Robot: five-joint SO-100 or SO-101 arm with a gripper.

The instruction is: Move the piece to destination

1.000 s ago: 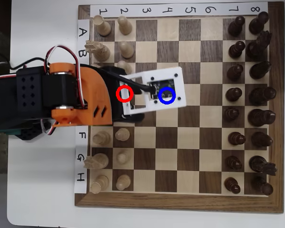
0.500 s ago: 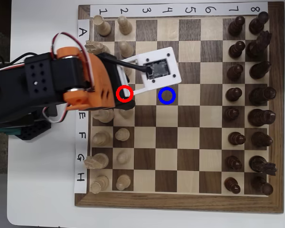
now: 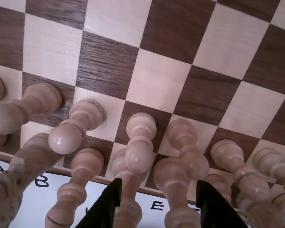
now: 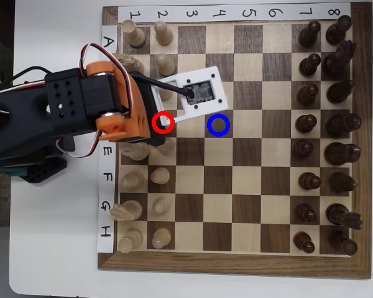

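piece: pale cream pawn sits inside the red ring in the overhead view, row D, column 2, mostly covered by the arm. In the wrist view it is most likely the pawn centred just ahead of the jaws, but I can't be sure which one.
destination: dark square with blue ring, two columns right of the piece, same row, bare.
gripper: gripper jaws stand apart, two black tips at the bottom edge of the wrist view, pale pieces between and around them; nothing clamped. Contact with the pawn: cannot tell.
arm: orange and black arm comes in from the left in the overhead view, white camera mount over rows C-D.
pale pieces: pale set along columns 1-2.
dark pieces: dark set along columns 7-8.
board: wooden chessboard on white table.
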